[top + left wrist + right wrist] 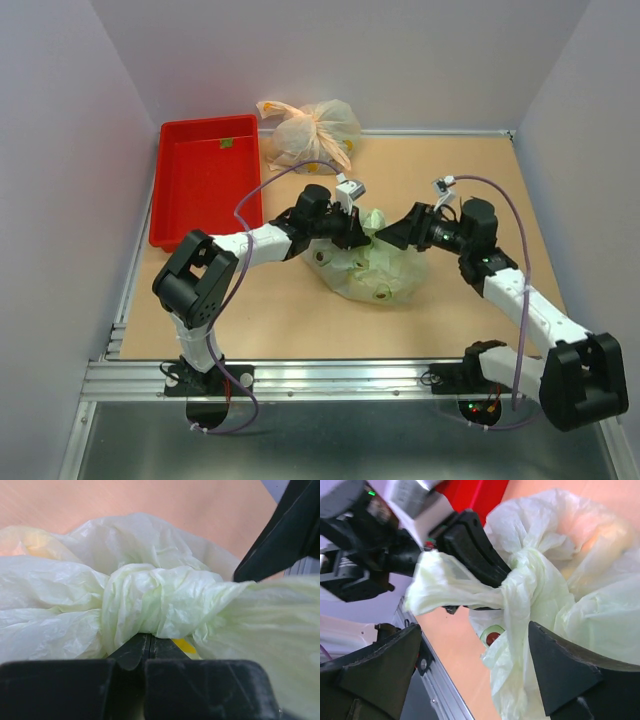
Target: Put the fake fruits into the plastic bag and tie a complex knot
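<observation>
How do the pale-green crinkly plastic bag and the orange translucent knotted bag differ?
The pale-green crinkly plastic bag lies mid-table; the orange translucent knotted bag sits at the far edge beside the red plastic tray. The left gripper is shut on the green bag's tail; nothing touches the orange one. Both are knotted.

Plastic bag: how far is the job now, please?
Done: the plastic bag bulges, yellow showing inside, and its knot is tied. In hand: left gripper, jaws shut on the knot; right gripper, jaws open near it. Left: perhaps a final tightening, then letting go.
</observation>
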Robot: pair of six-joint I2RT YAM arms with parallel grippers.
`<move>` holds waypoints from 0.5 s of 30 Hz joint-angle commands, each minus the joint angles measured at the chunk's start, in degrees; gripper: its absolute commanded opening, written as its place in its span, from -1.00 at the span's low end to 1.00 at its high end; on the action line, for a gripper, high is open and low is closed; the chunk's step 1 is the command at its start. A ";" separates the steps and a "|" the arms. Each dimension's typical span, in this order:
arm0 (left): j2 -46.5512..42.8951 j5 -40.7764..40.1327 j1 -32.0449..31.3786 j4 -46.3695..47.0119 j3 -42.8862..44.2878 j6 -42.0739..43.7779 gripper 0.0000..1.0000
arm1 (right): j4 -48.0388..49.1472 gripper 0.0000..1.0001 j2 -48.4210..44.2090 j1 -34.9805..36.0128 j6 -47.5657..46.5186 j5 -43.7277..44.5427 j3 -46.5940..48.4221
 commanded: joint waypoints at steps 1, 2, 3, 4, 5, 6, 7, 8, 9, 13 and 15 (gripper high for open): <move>-2.75 -0.06 0.26 3.05 -0.90 -1.23 -1.00 | -11.48 0.86 -6.76 -4.95 -11.31 -6.17 6.19; -2.75 -0.06 0.18 3.05 -1.08 -1.50 -1.00 | -12.10 0.86 -7.46 -7.40 -11.40 -6.87 6.80; -2.83 0.03 0.17 3.05 -1.08 -1.67 -1.00 | -12.19 0.85 -8.08 -8.55 -10.88 -6.62 8.03; -2.92 -0.14 0.17 2.97 -1.08 -1.76 -1.00 | -12.11 0.83 -7.91 -9.61 -10.62 -6.18 8.82; -2.92 -0.06 0.17 2.97 -1.16 -1.67 -1.00 | -12.10 0.67 -7.30 -10.40 -10.70 -5.83 9.61; -2.92 -0.14 0.17 2.71 -1.08 -1.59 -1.00 | -12.19 0.55 -6.16 -11.19 -11.14 -5.22 10.14; -2.92 -0.32 0.17 2.53 -0.99 -1.41 -1.00 | -12.19 0.41 -3.37 -11.20 -11.66 -4.43 10.67; -2.92 -0.49 0.17 2.27 -0.99 -1.50 -1.00 | -12.37 0.27 -3.34 -11.29 -12.54 -4.51 10.76; -2.75 -0.84 0.09 1.48 -0.73 -1.41 -1.00 | -12.63 0.04 0.06 -11.38 -13.94 -4.16 10.68; -2.83 -1.46 -0.18 0.77 -0.29 -1.41 -1.00 | -13.16 -0.01 7.90 -11.29 -16.32 -5.72 9.01; -2.40 -1.81 -0.26 0.77 -0.02 -1.67 -1.00 | -13.16 0.16 10.19 -11.29 -15.46 -7.31 7.52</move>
